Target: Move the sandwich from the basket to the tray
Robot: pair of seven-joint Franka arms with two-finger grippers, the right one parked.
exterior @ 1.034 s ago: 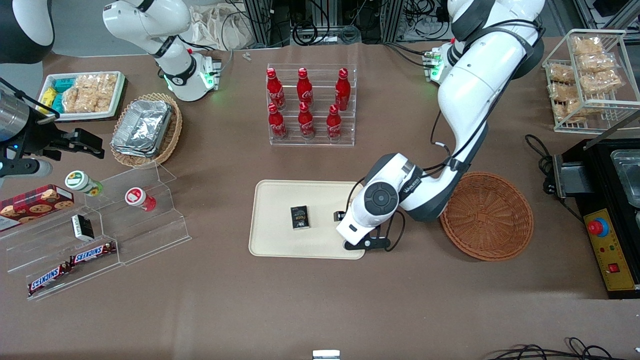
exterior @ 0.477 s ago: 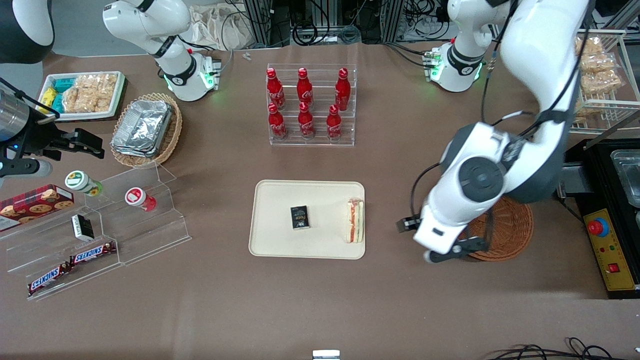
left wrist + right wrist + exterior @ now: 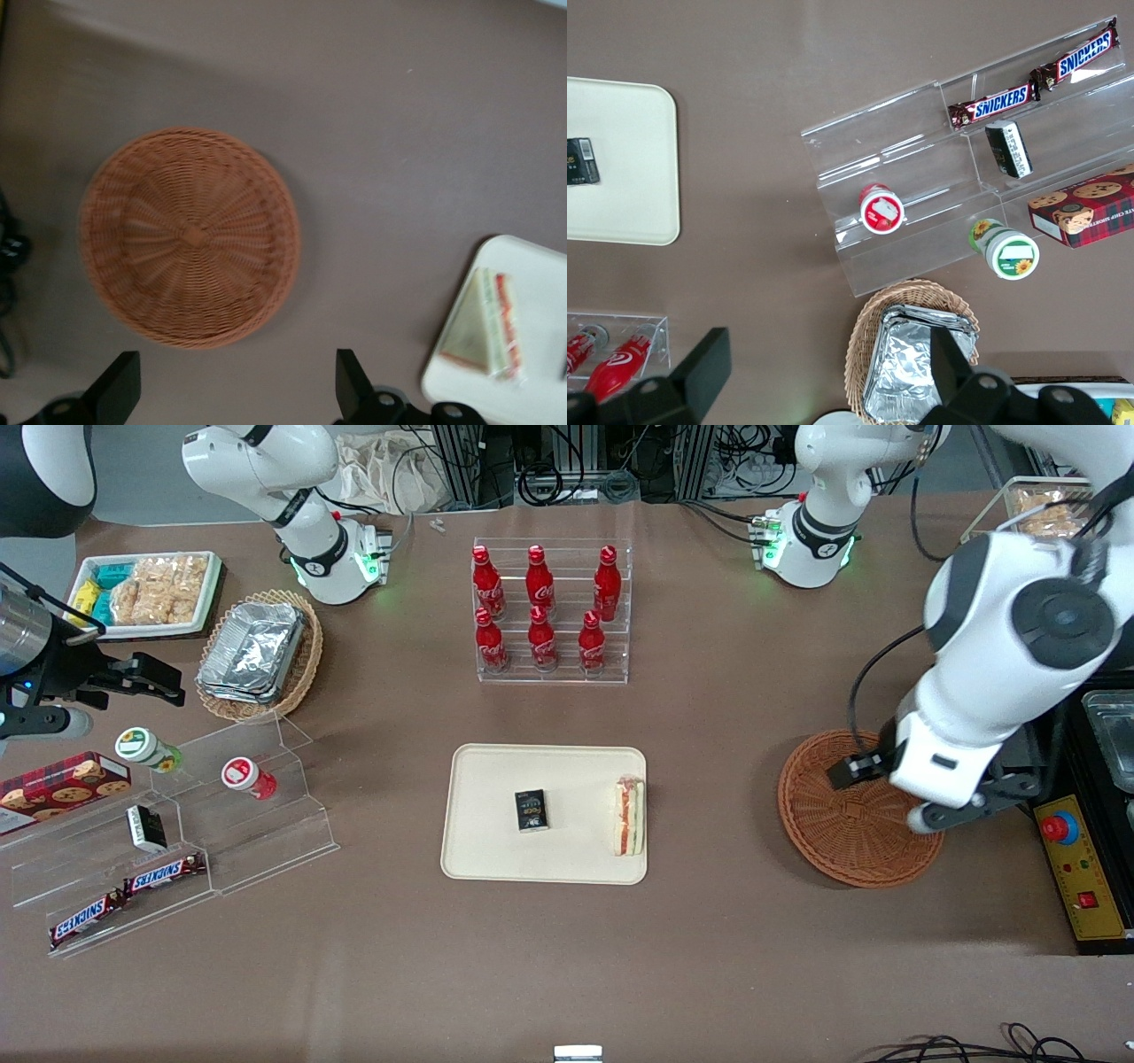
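Observation:
The sandwich (image 3: 630, 816) lies on the cream tray (image 3: 496, 779), at the tray's edge nearest the basket, its red and green filling showing. It also shows in the left wrist view (image 3: 485, 323) on the tray (image 3: 545, 292). The reddish-brown basket (image 3: 842, 846) sits toward the working arm's end of the table and holds nothing; it also shows in the left wrist view (image 3: 190, 235). My left gripper (image 3: 908, 790) hangs above the basket's rim, well apart from the sandwich. In the left wrist view the gripper (image 3: 235, 376) is open and holds nothing.
A small black box (image 3: 532, 811) lies mid-tray. A clear rack of red bottles (image 3: 549, 611) stands farther from the camera than the tray. A black machine with a red button (image 3: 1076, 841) stands beside the basket. Clear snack shelves (image 3: 177, 824) sit toward the parked arm's end.
The gripper was over the tray's edge a second ago. It has let go of the sandwich, which stays on the tray, and swung to above the basket.

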